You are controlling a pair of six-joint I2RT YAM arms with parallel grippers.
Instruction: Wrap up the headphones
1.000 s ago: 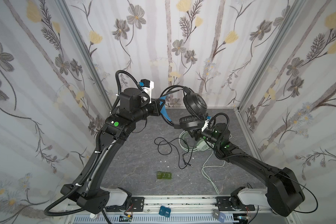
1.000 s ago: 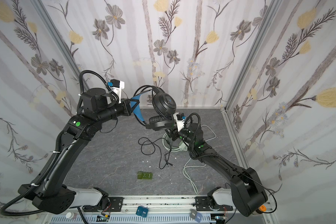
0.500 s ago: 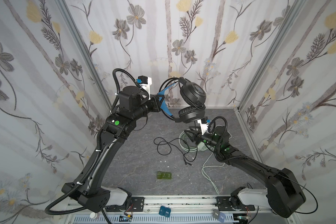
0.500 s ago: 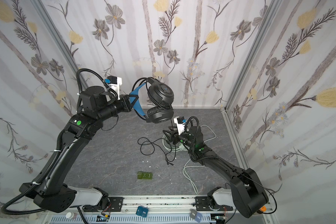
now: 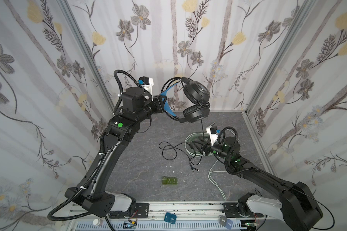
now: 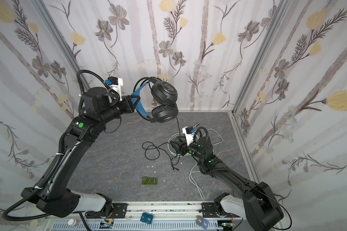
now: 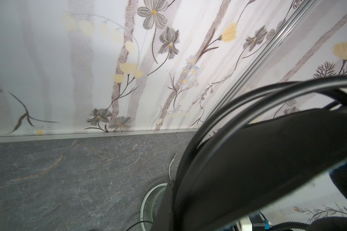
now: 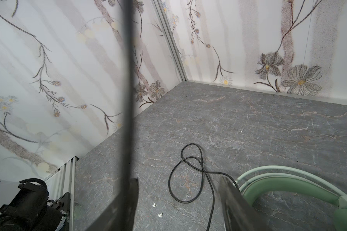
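This is a robot test cell in a lab, not a lived-in room. Three flat wall panels papered with grey and yellow flowers meet at bare aluminium corner posts. They box in a small worktop with a dark stone pattern. Along its open front edge runs a slotted metal rail. A black left arm and a black right arm are mounted on it by their bases. Loose wiring and small circuit boards lie exposed just below the rail.

Green blocks (three abreast) on grey table.
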